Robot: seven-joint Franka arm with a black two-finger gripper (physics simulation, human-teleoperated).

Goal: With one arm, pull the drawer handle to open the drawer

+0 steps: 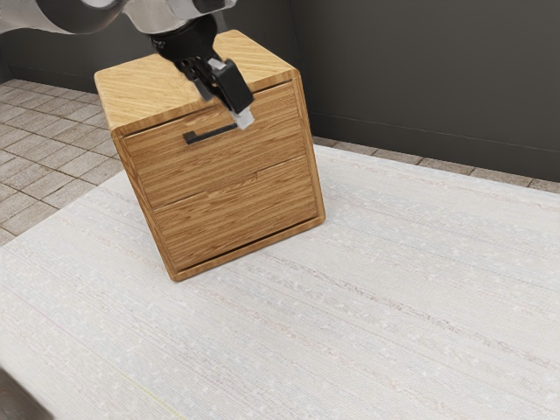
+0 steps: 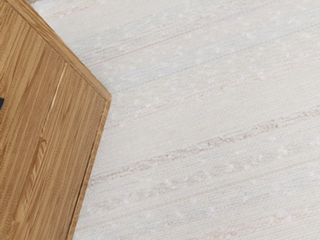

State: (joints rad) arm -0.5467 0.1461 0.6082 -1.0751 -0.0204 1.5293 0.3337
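Note:
A wooden cabinet (image 1: pixel 210 149) with two drawers stands tilted on the white table (image 1: pixel 394 297). The top drawer (image 1: pixel 254 149) carries a black bar handle (image 1: pixel 210 134) and sits flush with the cabinet's front. My gripper (image 1: pixel 241 115) hangs just in front of the top drawer, at the handle's end toward the exterior view's right, its tip level with the bar. Whether it touches the handle I cannot tell. In the wrist view the cabinet's front (image 2: pixel 40 140) lies beside the hand, and a dark sliver of the handle (image 2: pixel 1 102) shows at its edge.
The lower drawer (image 1: pixel 236 214) is also flush and has no handle, only a shallow notch in its top edge. Wide bare tabletop (image 2: pixel 210 125) spreads in front of the cabinet. A tiled floor (image 1: pixel 44 149) and a dark wall (image 1: pixel 420 70) lie behind.

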